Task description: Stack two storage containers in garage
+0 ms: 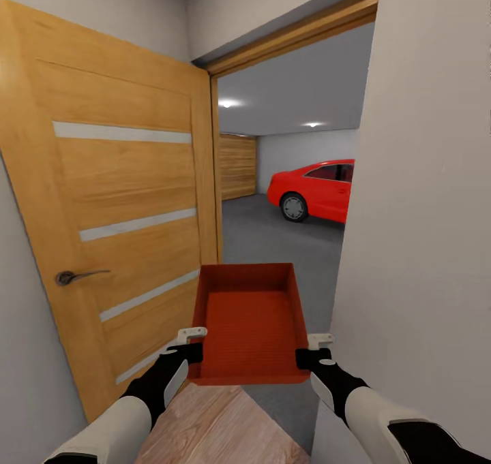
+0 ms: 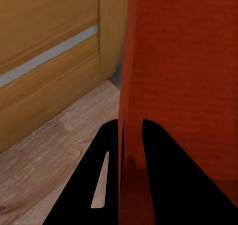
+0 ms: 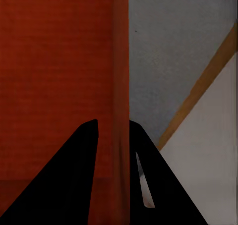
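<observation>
Orange-red and open on top, one storage container hung in the air in front of the robot, right at the doorway. Both arms held it up. The left tool pinched the container's left wall, and the right tool pinched its right wall.

From the head view, one wooden door stood open just left of the container. It had four pale stripes and one dark handle. A pale wall stood just right of the container. Past the container lay the garage, with its grey floor, one red car and two round ceiling lights. A small patch of light wood planks showed under the container, near the robot.

The left wrist view came in much closer. There the container wall sat between two black fingers, with the door's bottom part and the wood planks beside it.

The right wrist view showed the other wall squeezed between two black fingers. Beside it were grey floor, a wooden strip and a pale wall.
</observation>
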Tool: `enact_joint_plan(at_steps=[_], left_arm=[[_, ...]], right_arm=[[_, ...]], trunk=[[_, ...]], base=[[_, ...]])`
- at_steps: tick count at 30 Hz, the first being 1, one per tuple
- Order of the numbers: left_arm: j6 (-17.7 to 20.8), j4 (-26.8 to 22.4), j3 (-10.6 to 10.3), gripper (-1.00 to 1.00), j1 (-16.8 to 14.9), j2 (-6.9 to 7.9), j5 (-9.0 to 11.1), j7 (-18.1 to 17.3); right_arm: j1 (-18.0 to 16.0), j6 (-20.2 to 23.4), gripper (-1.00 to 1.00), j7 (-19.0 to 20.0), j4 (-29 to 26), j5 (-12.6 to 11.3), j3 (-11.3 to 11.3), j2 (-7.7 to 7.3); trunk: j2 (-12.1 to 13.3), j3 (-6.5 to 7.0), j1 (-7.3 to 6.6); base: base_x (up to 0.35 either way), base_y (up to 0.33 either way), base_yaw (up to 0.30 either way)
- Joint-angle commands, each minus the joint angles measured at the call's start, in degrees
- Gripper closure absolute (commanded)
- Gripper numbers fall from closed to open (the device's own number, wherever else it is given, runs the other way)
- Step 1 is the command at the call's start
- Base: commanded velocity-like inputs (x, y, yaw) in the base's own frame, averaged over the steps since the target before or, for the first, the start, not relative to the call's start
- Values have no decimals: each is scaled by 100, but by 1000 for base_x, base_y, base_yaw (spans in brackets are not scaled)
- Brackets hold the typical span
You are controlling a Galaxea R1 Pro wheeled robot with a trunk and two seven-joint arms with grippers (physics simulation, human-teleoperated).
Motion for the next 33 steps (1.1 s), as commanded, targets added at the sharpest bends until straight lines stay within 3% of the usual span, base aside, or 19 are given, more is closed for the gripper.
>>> enact_joint_plan(at_steps=[1,17,33], left_arm=[[43,-31,63,100,-1,8,-93,195],[43,-31,55,100,-1,8,-93,195],[43,-31,55,100,-1,8,-93,195]], right_arm=[[-3,-18,100,-67,15,23,-141,-100],[-3,-46,100,-66,15,23,-141,-100],[-3,-71,100,-67,17,23,-141,-100]], trunk=[[-3,-1,3],[-3,-1,3],[-3,-1,3]], base=[[179,205,-244],[203,224,-238],[219,214,-15]])
